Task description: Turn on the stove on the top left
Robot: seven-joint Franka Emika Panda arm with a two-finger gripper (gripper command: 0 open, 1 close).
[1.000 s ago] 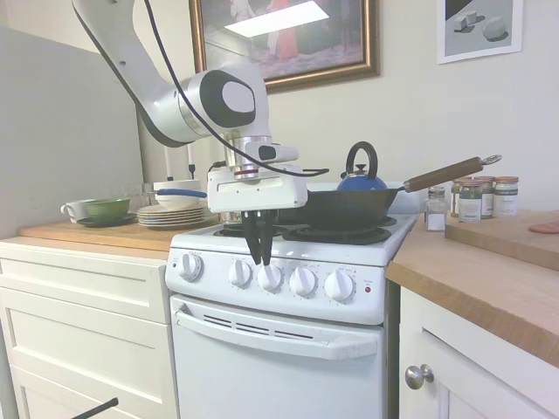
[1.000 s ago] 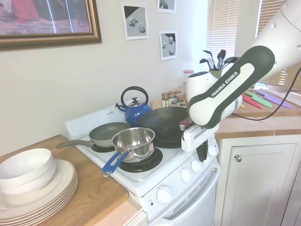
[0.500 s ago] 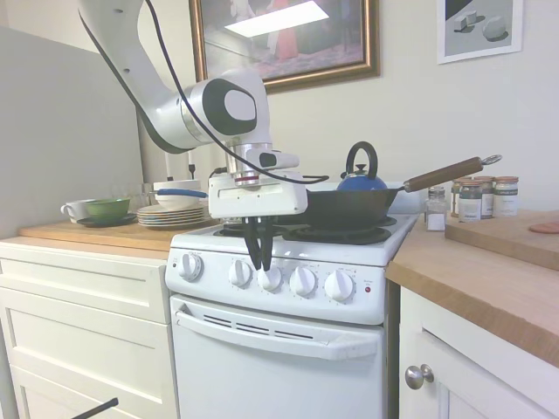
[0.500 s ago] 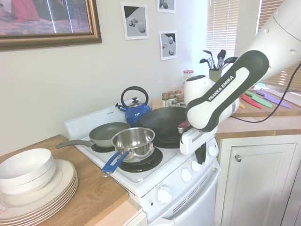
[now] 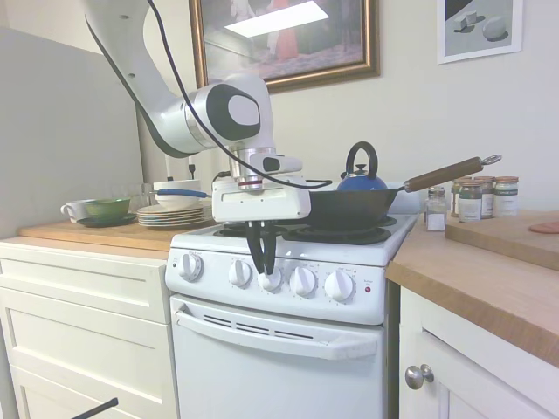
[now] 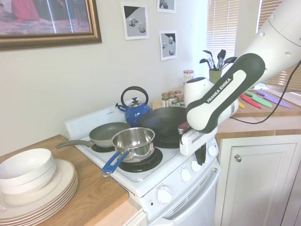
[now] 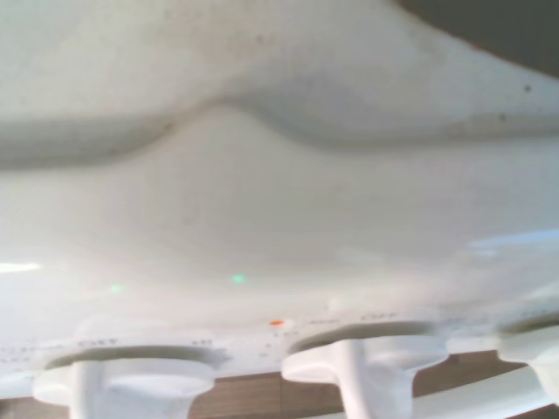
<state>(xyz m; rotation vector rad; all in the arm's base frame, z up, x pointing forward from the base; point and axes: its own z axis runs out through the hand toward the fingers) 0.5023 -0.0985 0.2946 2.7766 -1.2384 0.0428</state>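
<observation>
Stove (image 5: 288, 349) directly below and behind pincer (image 5: 262, 269), between wooden counters. Pincer fingers pointing down, nearly closed, tips at third knob (image 5: 271, 279) from left; actual grip on knob cannot be confirmed. Wok (image 5: 349, 208) just behind pincer; blue kettle (image 5: 361, 179) beyond.

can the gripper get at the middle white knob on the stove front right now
Probably yes. The gripper hangs straight down right at the third round white knob on the white stove, jaws nearly together, and nothing stands between them.

Arm bent downward, hand (image 5: 262, 269) vertical, fingers nearly together.
</observation>
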